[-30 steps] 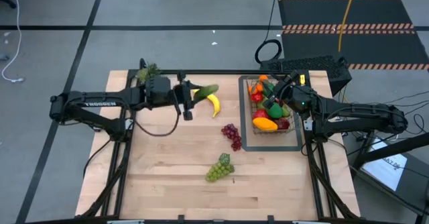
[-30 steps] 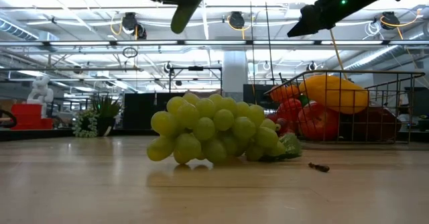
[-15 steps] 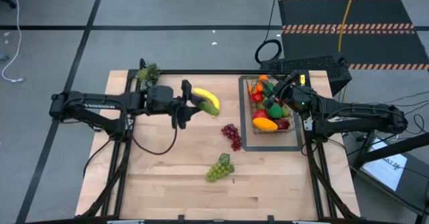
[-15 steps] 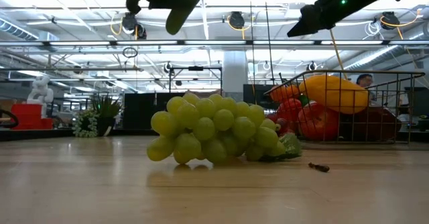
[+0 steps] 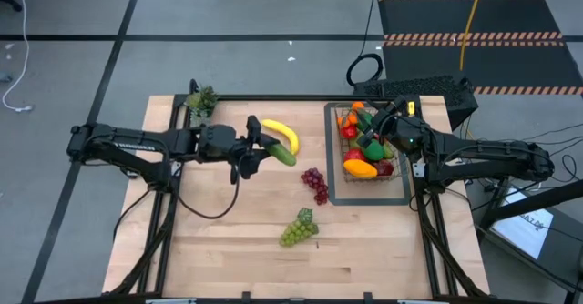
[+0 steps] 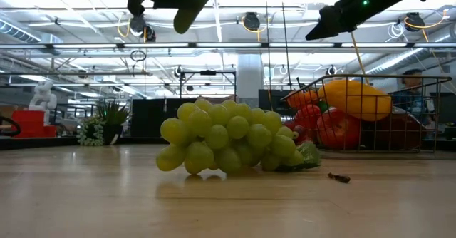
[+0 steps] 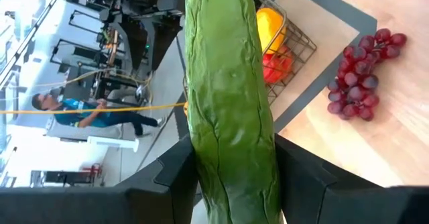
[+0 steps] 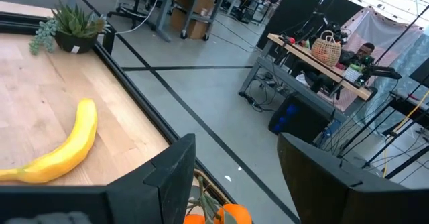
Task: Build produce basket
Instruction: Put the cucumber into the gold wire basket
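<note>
The left gripper [image 5: 258, 152] hangs above the bench toward its far edge, its fingers [image 7: 167, 174] clamped on the green cucumber [image 7: 228, 96], which sticks out past them. Just beside it, on the far side, the yellow banana [image 5: 281, 133] lies flat on the wood. The potted plant [image 5: 201, 98] stands in the far left corner.

Between the cucumber and the basket [image 5: 402, 171] lie the purple grapes [image 5: 315, 184] on the open wood, close to the left rim of the dark tray [image 5: 332, 172] that the basket sits on, along the right edge of the bench. The basket already holds a heap of produce, with a yellow-orange mango [image 5: 360, 167] and red and green pieces showing on top.

The green grapes [image 5: 298, 228] rest apart, nearer the front edge, roughly mid-bench.

The right gripper [image 5: 381, 122] hovers over the far end of the basket, its fingers [image 8: 171, 174] parted a fair way with nothing between them.

Past the bench, a person sits at a cluttered desk in the room.
</note>
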